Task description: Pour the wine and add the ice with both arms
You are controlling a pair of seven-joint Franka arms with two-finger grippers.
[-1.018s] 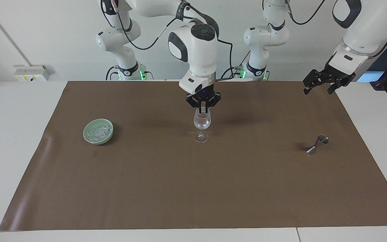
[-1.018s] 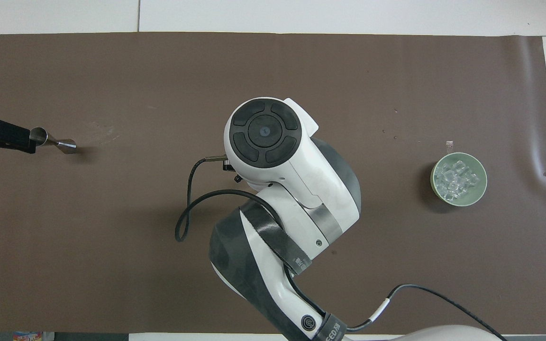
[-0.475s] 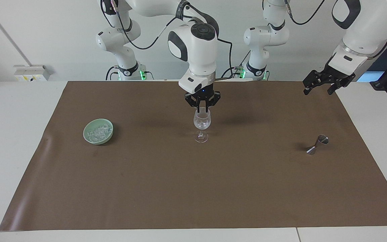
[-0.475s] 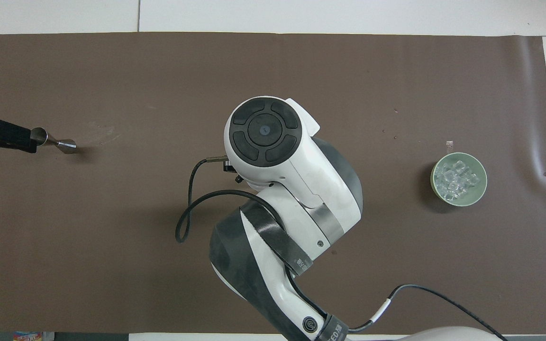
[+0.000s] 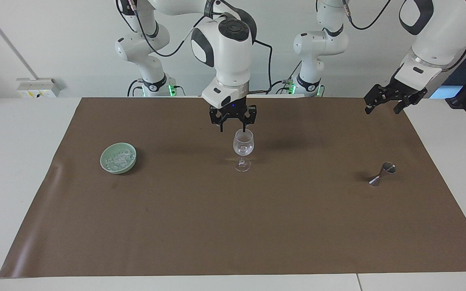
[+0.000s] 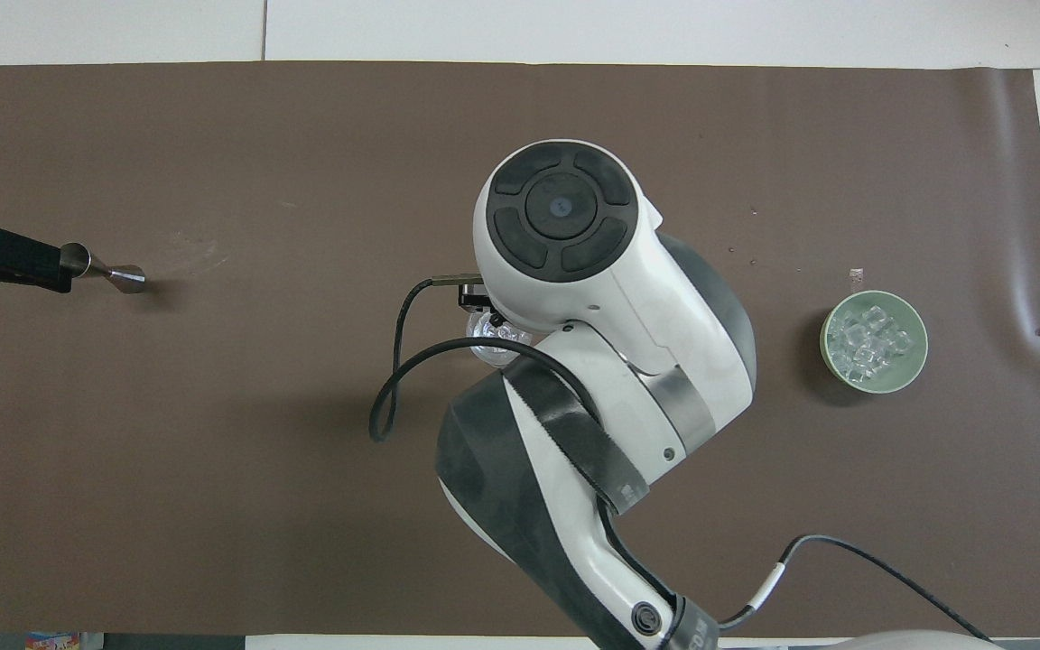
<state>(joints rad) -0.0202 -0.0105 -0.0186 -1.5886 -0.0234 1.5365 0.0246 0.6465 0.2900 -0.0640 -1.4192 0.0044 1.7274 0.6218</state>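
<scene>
1. With its fingers spread and empty, the right gripper (image 5: 233, 124) is held just above the wine glass (image 5: 243, 150) at mid-bench.
2. The ice (image 5: 118, 158) is heaped in the green bowl (image 5: 107, 165) toward the right arm's edge.
3. Ice-adding is judged in hand; another cube must be fetched.
4. The left gripper (image 5: 386, 102), open and empty, waits above the left arm's edge.

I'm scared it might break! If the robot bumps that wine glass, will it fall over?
Probably, yes. The wine glass stands on a thin stem with a small foot and a wider bowl on top, so a sideways push would likely tip it. It looks like thin clear glass, so probably fragile and slippery. The right gripper, open above its rim, should move gently.
</scene>
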